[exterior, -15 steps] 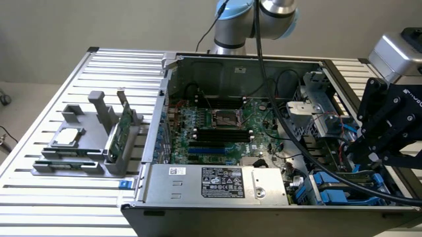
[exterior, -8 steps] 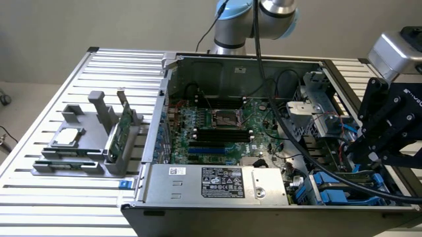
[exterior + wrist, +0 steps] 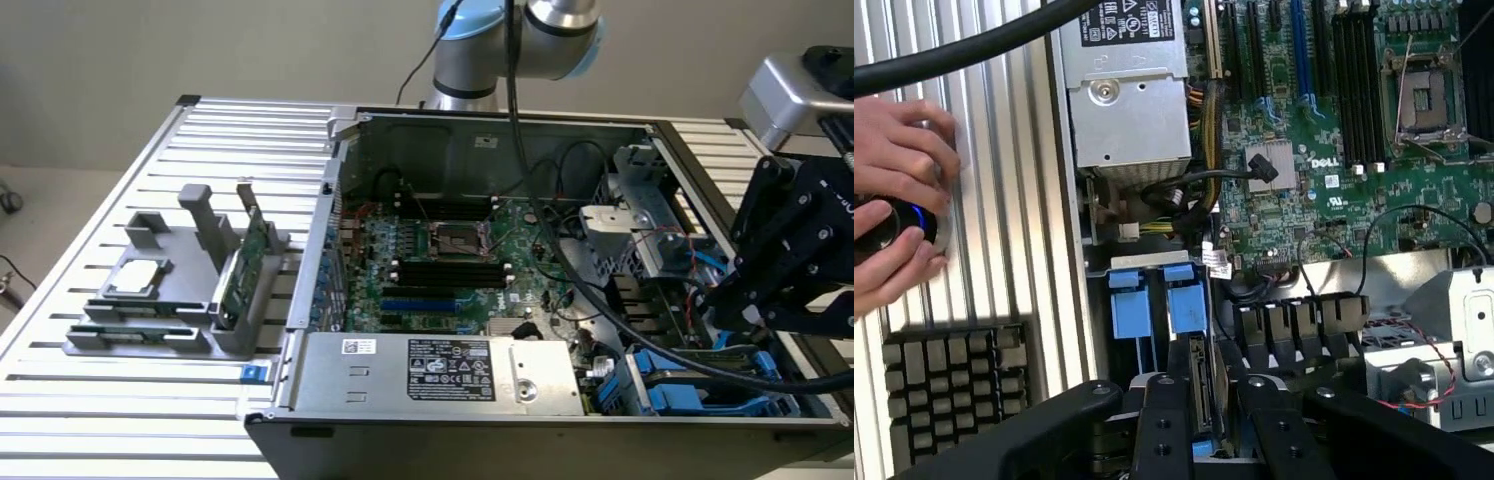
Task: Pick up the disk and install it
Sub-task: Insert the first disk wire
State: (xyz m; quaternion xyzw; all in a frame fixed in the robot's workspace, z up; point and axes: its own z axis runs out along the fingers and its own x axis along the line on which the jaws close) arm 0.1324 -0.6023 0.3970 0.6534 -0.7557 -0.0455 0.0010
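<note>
1. Exterior view: the open computer case (image 3: 534,260) lies on the slatted surface (image 3: 120,400). The step in hand seems to be bringing the disk to the drive bay in the near corner of the case, at the exterior view's right. A straight and slow descent would be the safe way.
2. In the same view the end effector (image 3: 747,300) hangs just above the blue rails (image 3: 667,385) of that bay. It is well apart from the parts tray (image 3: 147,335) at the exterior view's left.
3. Wrist view: two blue carriers (image 3: 1129,305) sit in the bay, and loose cables (image 3: 1174,185) run near them. The disk should probably stay parallel to the slot walls and not catch these cables.
4. In the same view the end effector (image 3: 1206,382) is partly closed and appears to grasp the disk (image 3: 1201,408). The disk stands on its edge between the fingers (image 3: 1159,430), with its connector side visible.
5. A person's hands (image 3: 894,170) rest on a black controller (image 3: 884,228) on the surface, beside the case.
</note>
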